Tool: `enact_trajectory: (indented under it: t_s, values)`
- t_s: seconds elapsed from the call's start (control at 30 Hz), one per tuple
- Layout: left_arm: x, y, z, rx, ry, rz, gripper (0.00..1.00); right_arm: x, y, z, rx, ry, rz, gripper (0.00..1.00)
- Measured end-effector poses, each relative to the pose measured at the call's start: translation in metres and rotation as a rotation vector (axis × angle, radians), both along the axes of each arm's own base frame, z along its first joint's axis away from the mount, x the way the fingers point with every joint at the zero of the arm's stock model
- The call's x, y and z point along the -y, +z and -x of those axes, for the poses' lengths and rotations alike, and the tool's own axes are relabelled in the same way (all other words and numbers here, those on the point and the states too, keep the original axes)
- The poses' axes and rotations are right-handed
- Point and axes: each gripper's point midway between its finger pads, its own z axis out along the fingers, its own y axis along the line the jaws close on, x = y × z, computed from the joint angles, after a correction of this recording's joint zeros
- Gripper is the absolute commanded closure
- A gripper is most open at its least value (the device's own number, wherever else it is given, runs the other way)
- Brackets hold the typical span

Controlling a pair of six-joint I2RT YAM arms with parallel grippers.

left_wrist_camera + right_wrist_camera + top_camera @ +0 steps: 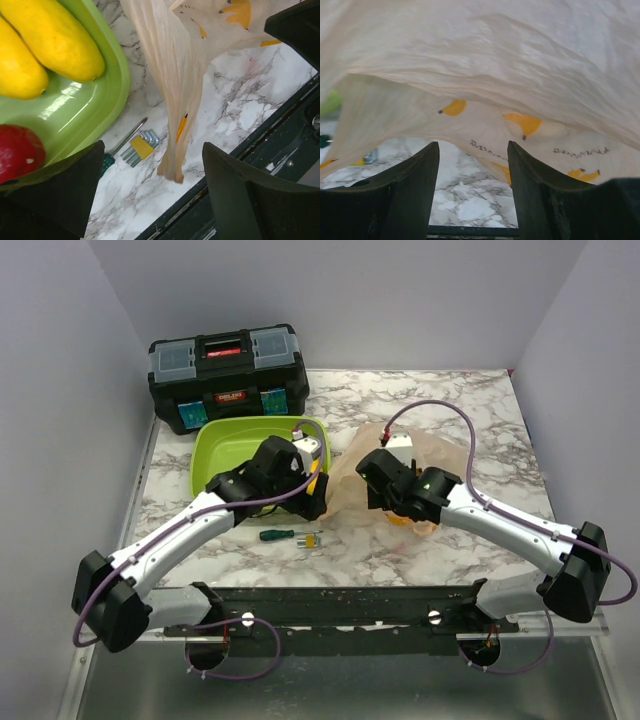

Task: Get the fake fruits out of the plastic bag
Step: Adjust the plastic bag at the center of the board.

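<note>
The plastic bag [167,75] lies on the table [400,540] right of the lime-green tray [117,75], its gathered tail running untouched between the spread left fingers [60,190], the parted right fingers [395,195] just under its edge.

Robot test cell, lab-type setup. Plain pale walls [350,300] box in three sides of a marble-patterned surface [450,410]. Left arm [170,545] and right arm [510,525] are bolted to a metal rail [340,605] at the near edge. Black toolbox [228,375] at back; screwdriver [277,534] and hex keys [312,538] lie loose.
</note>
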Motion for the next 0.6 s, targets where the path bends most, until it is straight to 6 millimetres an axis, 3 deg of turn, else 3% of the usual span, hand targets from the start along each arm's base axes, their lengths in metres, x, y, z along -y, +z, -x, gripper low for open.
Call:
enact_trajectory:
  t_s: [0.07,0.17,0.33,0.43,0.6]
  values:
    - [0.009,-0.004,-0.002,-0.033,-0.012,0.014,0.31,0.013,-0.004,0.005,-0.016,-0.042,0.04,0.39]
    - [0.02,-0.026,-0.001,-0.124,-0.026,0.006,0.41,0.03,-0.004,0.011,-0.025,-0.102,0.075,0.37]
    - [0.033,-0.035,0.005,-0.199,-0.052,0.029,0.79,0.061,0.012,0.023,0.006,-0.219,0.072,0.36]
    - [0.042,-0.023,0.008,-0.2,-0.075,0.067,0.88,0.079,0.02,0.031,0.027,-0.295,0.065,0.37]
    - [0.06,0.018,0.012,-0.153,-0.142,0.159,0.95,0.106,0.016,0.042,0.022,-0.428,0.11,0.39]
